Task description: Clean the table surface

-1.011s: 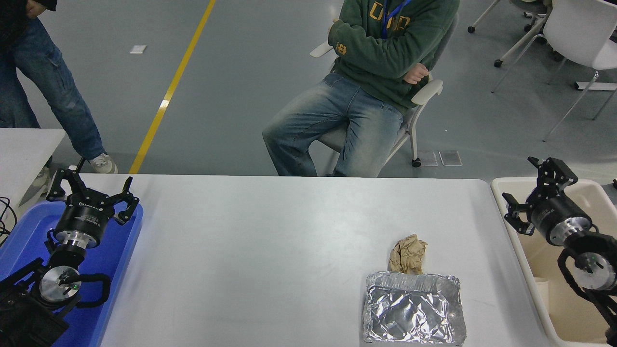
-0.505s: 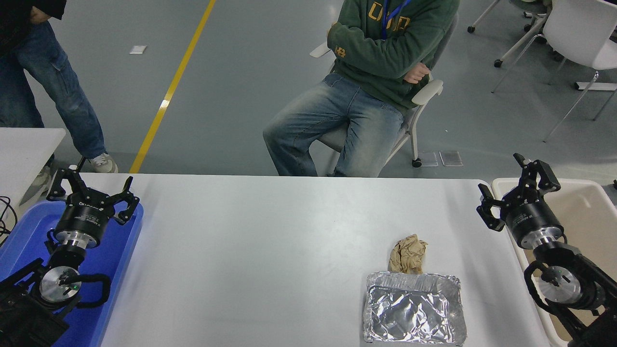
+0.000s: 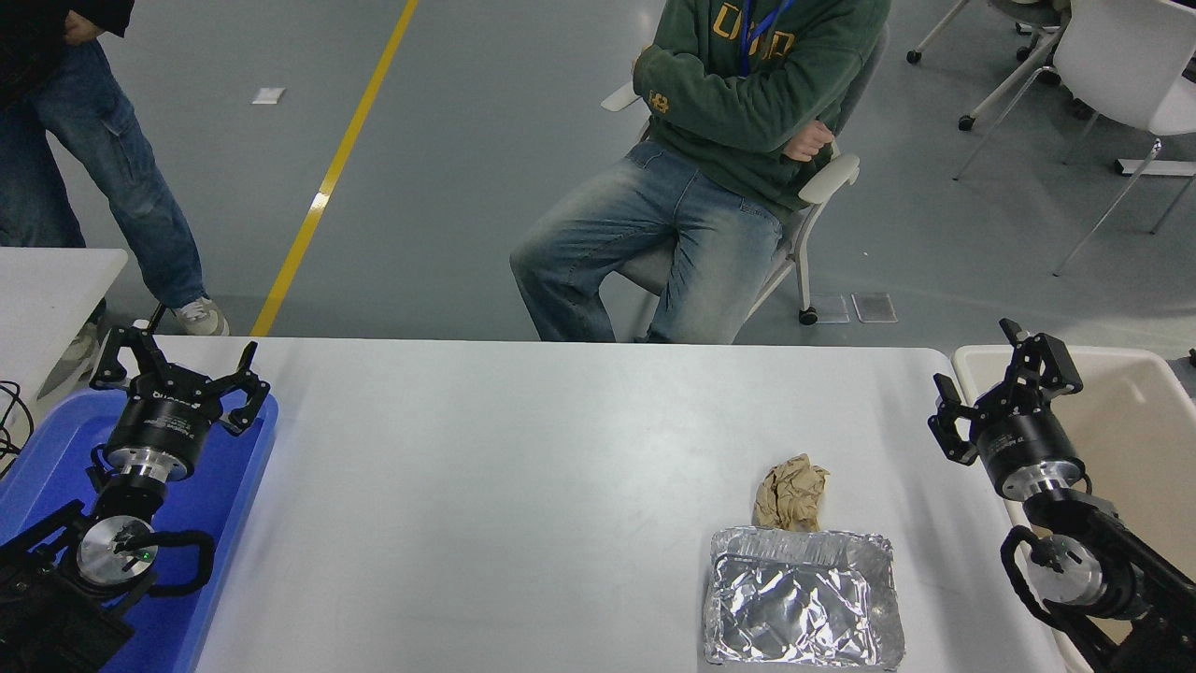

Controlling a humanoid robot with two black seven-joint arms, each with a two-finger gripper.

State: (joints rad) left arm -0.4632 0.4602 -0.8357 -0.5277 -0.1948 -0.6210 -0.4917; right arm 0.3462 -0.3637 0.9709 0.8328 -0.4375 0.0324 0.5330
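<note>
The white table surface fills the lower half of the head view. On it, right of centre, lies a crumpled brown paper ball, touching the far rim of an empty foil tray near the front edge. My right gripper hangs open and empty over the table's right edge, to the right of the paper ball. My left gripper is parked open above the blue tray at the lower left.
A blue plastic tray sits at the left edge. A beige bin stands off the table's right side. One person sits on a chair beyond the far edge; another stands at the top left beside a small white table.
My right arm swung left from over the beige bin to the table's right edge. Its gripper stayed open. The left arm, paper ball and foil tray have not moved.
</note>
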